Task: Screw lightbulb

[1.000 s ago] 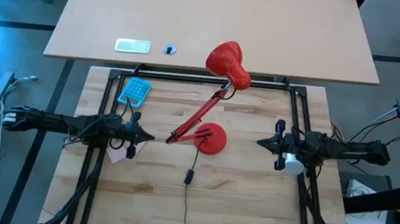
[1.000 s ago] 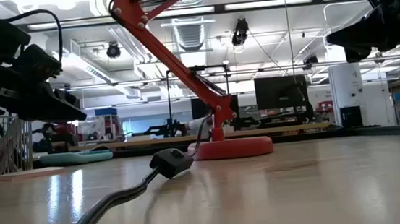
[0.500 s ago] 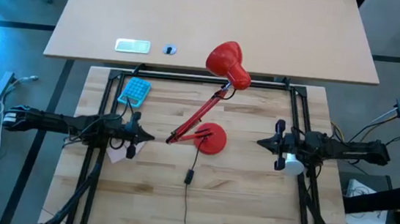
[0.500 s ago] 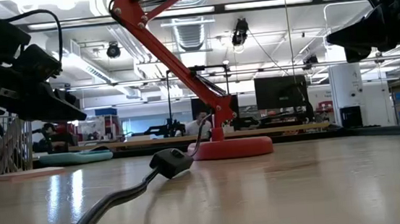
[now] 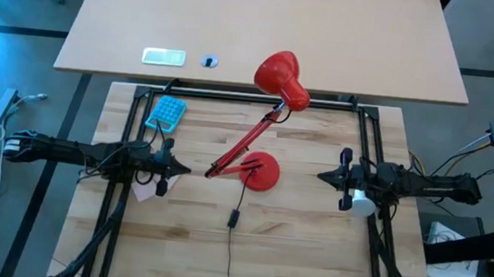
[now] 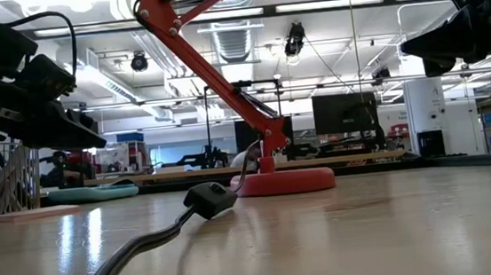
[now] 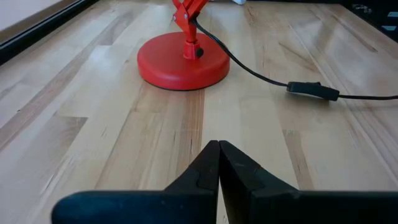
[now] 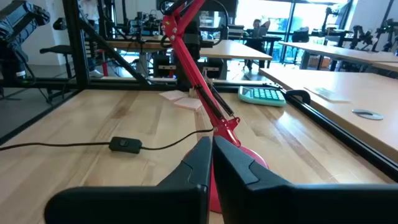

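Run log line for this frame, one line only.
left end effector: shut, idle | right end effector: shut, idle | lightbulb: under right arm | lamp: centre

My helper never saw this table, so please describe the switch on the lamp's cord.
On the wooden table, find the red lamp's round base near the middle. A thin black cord leaves it, away from the shade; the switch is the small black block thickening that cord.

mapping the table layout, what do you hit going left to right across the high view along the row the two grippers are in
left gripper → red lamp base → right gripper → lightbulb, a white shape partly under the right arm.
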You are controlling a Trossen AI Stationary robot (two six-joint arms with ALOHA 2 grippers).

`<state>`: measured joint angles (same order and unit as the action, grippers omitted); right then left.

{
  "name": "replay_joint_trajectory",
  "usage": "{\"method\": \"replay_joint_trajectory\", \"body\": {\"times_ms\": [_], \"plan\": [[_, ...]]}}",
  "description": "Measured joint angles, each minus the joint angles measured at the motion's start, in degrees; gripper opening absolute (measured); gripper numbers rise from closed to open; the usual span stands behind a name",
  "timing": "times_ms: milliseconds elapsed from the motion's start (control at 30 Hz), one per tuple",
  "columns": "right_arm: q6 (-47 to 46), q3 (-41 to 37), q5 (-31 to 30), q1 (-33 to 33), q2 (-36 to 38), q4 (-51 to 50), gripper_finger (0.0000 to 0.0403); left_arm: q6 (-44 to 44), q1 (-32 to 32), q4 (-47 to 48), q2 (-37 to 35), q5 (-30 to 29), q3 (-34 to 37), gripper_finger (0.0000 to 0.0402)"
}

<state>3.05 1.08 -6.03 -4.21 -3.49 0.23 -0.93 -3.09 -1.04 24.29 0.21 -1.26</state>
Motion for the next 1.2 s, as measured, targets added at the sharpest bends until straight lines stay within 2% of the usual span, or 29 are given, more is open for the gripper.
{"method": "replay_joint_trajectory", "body": {"times_ms": [700, 833, 933, 1200], "plan": [[0.00, 0.00, 0.01, 0.00, 0.00, 0.00, 0.0008, 0.66, 0.00, 0.06, 0.00, -0.36, 0.00, 0.0000], [0.00, 0.00, 0.01, 0.00, 0.02, -0.02, 0.0008, 14.84, -0.69, -1.22, -0.24, -12.11, -0.11, 0.0000], [0.00, 0.00, -0.01, 0.00, 0.02, -0.01, 0.0008, 21.32, -0.59, -4.66, 0.51, -16.21, -0.11, 0.0000], [0.00, 0.00, 0.01, 0.00, 0.02, -0.02, 0.0008, 19.71, -0.61, -6.02, 0.68, -16.61, -0.09, 0.0000]]}}
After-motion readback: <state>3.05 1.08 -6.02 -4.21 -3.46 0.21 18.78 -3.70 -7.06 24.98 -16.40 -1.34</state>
